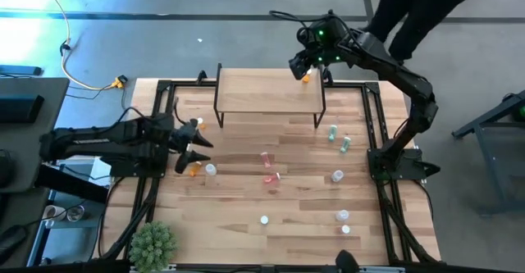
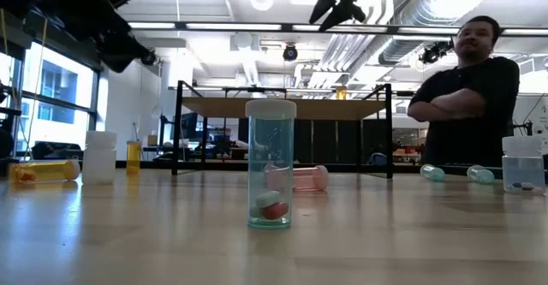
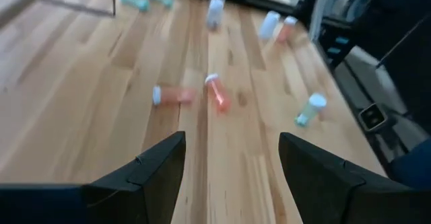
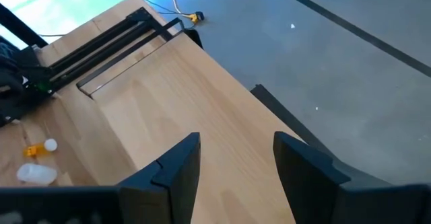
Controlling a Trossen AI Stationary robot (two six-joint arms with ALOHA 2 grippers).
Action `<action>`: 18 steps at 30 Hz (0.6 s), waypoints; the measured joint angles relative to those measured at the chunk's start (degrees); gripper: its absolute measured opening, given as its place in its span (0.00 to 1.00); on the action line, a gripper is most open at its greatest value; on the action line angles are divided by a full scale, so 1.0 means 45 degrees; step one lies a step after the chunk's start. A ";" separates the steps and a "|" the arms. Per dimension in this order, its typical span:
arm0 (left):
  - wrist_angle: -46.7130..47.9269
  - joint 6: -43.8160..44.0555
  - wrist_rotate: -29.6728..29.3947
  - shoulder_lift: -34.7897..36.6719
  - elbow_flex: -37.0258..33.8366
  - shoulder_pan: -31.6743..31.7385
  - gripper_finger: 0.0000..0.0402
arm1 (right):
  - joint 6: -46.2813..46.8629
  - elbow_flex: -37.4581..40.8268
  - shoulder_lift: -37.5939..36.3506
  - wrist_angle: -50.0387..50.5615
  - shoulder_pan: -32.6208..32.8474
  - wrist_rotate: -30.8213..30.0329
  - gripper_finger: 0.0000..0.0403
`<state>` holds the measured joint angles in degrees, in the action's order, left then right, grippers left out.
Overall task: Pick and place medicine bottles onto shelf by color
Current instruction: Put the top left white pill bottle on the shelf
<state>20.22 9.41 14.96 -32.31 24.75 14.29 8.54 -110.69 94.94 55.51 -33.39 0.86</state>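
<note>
Orange bottle (image 1: pixel 307 77) is sitting on the shelf (image 1: pixel 262 93) at its right far corner, just under my right end effector (image 1: pixel 299 65), which is standing open and empty. My left end effector (image 1: pixel 194 142), also open, is hovering over the table near another orange bottle (image 1: pixel 194 169).

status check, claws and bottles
Left claw open, empty, over table. Right claw open above small light-wood shelf; orange vial just below it. Nothing blocking.

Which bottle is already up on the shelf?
Only the orange bottle at the shelf's far right corner, under the right hand; the rest are on the table.
</note>
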 joint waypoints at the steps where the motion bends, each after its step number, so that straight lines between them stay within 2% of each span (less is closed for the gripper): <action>1: 0.0036 0.0139 -0.0296 -0.0155 0.0000 -0.0255 0.57 | 0.0000 0.0000 0.0000 0.0000 0.0000 0.0000 0.44; 11: 0.0710 0.1453 -0.3014 -0.1943 0.0001 -0.2940 0.57 | -0.0384 0.0005 0.0000 0.0000 -0.0010 0.0000 0.44; 18: 0.0763 0.2305 -0.4520 -0.3107 0.0000 -0.4113 0.57 | -0.0692 0.0005 0.0000 0.0000 -0.0010 0.0000 0.44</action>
<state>23.66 19.78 -5.38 -46.29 24.75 -4.22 5.42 -110.67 94.94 55.51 -33.43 0.86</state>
